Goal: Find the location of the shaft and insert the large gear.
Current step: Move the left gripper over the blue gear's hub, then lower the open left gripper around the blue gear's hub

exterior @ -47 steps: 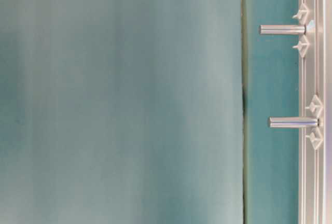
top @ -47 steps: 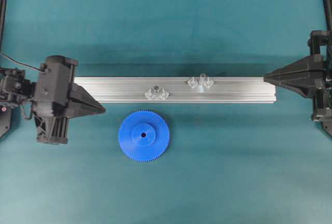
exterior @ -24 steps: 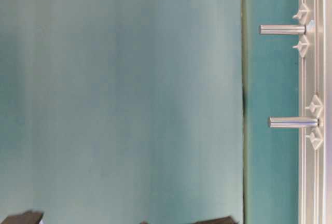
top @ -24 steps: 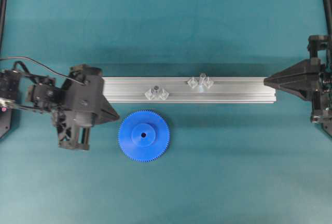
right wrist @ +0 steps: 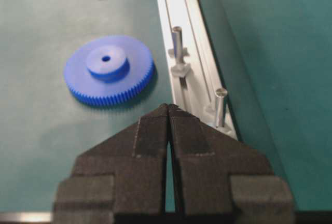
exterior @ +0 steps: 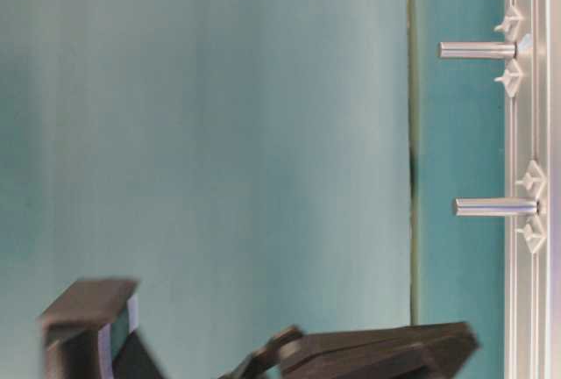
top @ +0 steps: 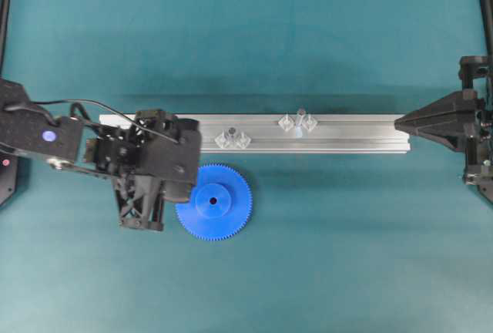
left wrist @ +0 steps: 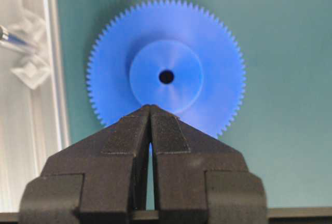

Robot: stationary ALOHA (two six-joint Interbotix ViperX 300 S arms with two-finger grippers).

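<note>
The large gear (top: 219, 203) lies flat on the teal mat in front of the rail, a bright blue toothed disc with a raised hub (left wrist: 166, 76) and a small centre hole. My left gripper (top: 183, 183) hangs over the gear's left part, shut and empty, its tips (left wrist: 150, 106) just short of the hub. The shaft (top: 300, 113) stands on the rail between two spread clear mounts, to the right of the gear. In the right wrist view the shaft (right wrist: 220, 105) is the nearer pin. My right gripper (top: 397, 122) rests shut at the rail's right end, holding nothing (right wrist: 168, 106).
A long aluminium rail (top: 354, 134) runs left to right across the mat. A second, dark-topped pin (top: 230, 131) with close-set mounts stands on it just behind the gear. The left arm's body (exterior: 377, 353) fills the bottom of the table-level view.
My left arm has swung from the rail's left end to the right and forward, and its shut tips now hang over the gear's left part. The right gripper has barely moved.
</note>
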